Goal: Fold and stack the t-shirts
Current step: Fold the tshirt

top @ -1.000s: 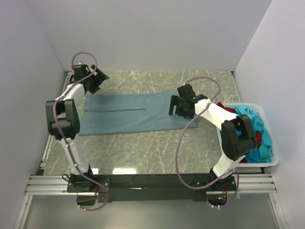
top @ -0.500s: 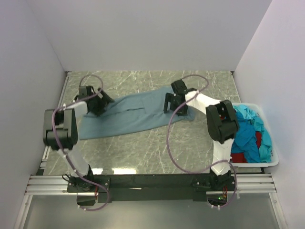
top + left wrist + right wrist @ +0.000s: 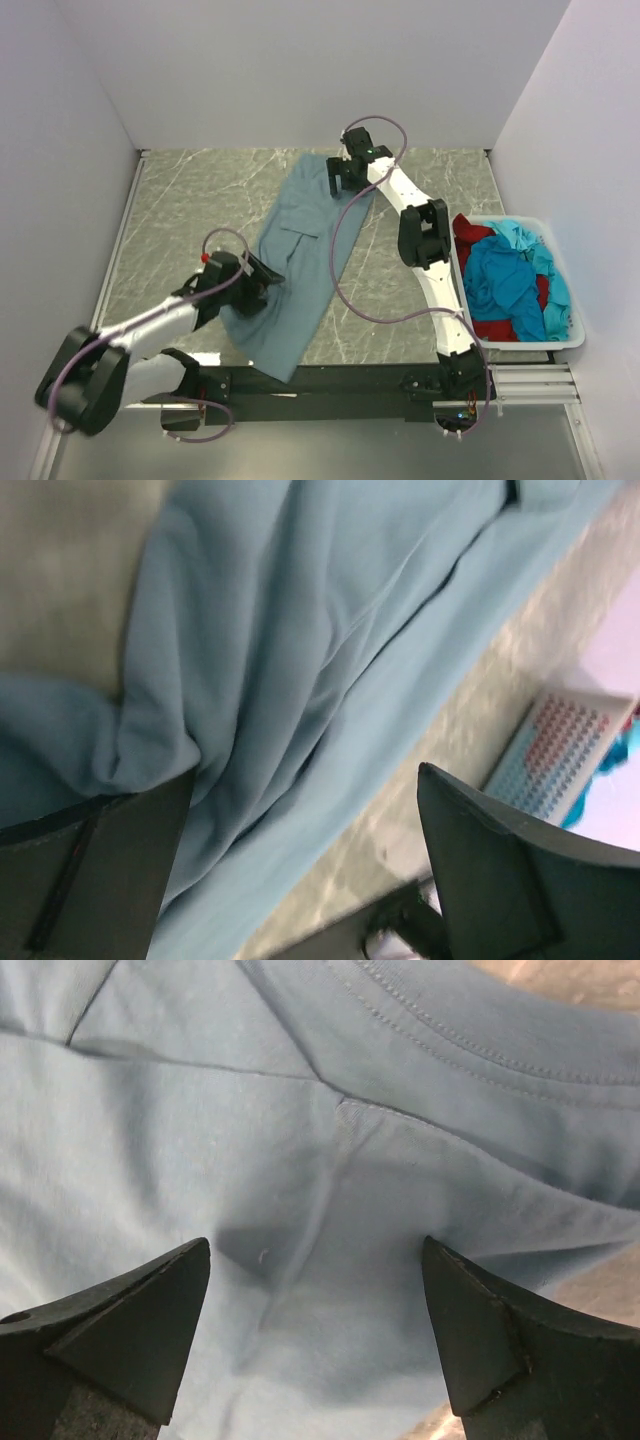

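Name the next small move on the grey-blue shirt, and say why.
Probably shut the right hand on the cloth beneath it. The shirt lies as a long slanted strip, the left hand at its near end. Both hands are open, and the right fingers straddle cloth by the collar, so a grip there could start the next fold.
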You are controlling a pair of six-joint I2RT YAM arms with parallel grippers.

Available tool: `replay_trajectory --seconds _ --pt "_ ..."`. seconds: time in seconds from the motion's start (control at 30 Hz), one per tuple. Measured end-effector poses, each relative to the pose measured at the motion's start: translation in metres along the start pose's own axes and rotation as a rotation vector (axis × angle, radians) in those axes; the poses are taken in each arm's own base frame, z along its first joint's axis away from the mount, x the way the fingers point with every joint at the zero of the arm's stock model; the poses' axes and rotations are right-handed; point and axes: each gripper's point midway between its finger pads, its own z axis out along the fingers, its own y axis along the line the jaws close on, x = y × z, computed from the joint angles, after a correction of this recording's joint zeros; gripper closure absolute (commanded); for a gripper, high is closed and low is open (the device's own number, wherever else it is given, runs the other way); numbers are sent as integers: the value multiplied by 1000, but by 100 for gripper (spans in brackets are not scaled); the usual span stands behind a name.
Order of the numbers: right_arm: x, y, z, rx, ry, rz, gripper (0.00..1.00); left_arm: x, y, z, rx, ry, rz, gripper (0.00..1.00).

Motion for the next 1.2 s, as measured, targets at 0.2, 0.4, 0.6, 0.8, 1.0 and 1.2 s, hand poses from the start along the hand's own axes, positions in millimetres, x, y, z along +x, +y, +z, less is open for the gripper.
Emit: replay_trajectory --seconds 0.2,0.4,0.6,0.8,1.0,1.2 --pt "2 -3 0 -3 -6 -79 6 48 0 -33 61 22 -97 0" --pt "-8 -5 -16 16 -28 -89 4 42 -9 -62 45 -65 -79 1" --pt "-17 8 -92 -20 -111 0 4 15 -47 -83 17 -167 48 1" --pt "47 42 -166 -86 -170 72 4 19 -64 -61 45 -124 276 1" --pt "164 99 -151 -197 1 64 4 46 -62 -24 72 35 483 1" --pt "198 100 -118 -159 114 91 4 62 -44 -2 50 139 584 1"
